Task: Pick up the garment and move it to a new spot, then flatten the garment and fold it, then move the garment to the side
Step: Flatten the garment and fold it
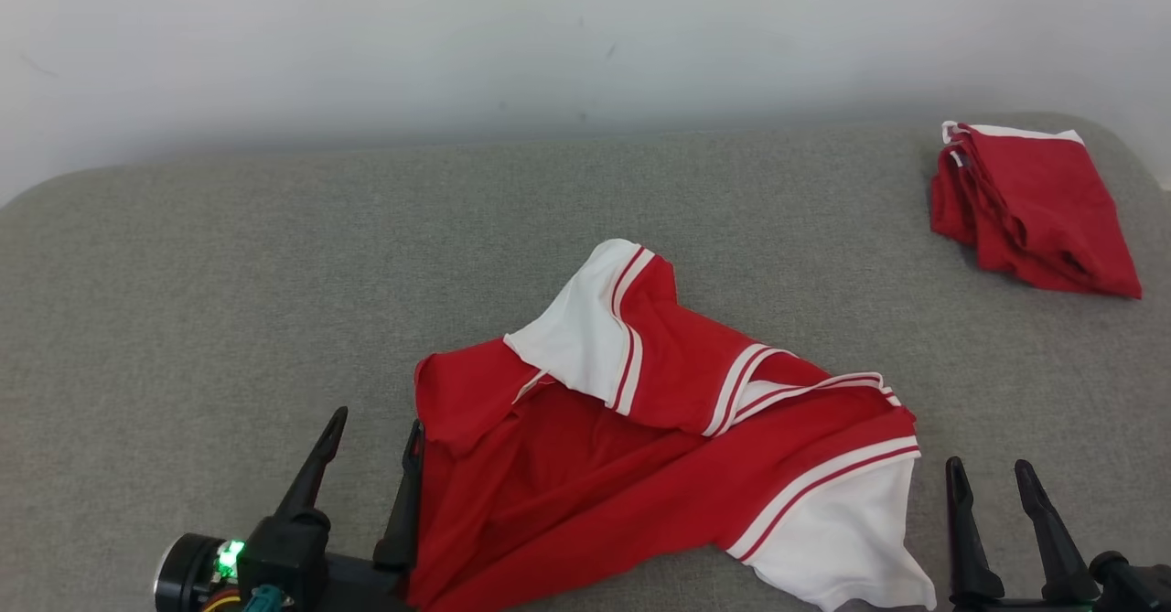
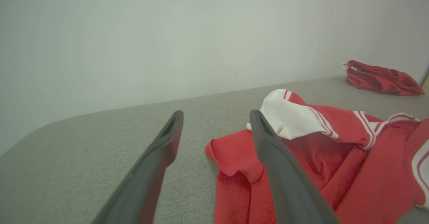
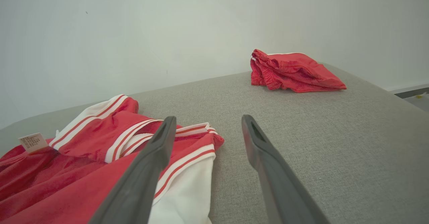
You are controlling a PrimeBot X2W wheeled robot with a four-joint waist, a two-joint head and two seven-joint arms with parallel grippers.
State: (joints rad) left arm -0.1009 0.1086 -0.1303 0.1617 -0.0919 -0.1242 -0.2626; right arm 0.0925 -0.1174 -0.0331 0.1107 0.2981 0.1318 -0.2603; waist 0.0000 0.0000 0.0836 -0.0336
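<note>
The head camera looks down from above on the grey fabric tabletop (image 1: 183,273) toward a pale wall (image 1: 549,36). Both wrist cameras sit low, near the surface, facing that wall along their dark fingers (image 2: 157,160). All three views share the crumpled red-and-white jersey garment (image 1: 640,447), close by, and the folded red cloth bundle (image 1: 1034,209) at far right.

bare room: grey fabric surface (image 1: 183,273), white wall (image 1: 366,36).
</note>
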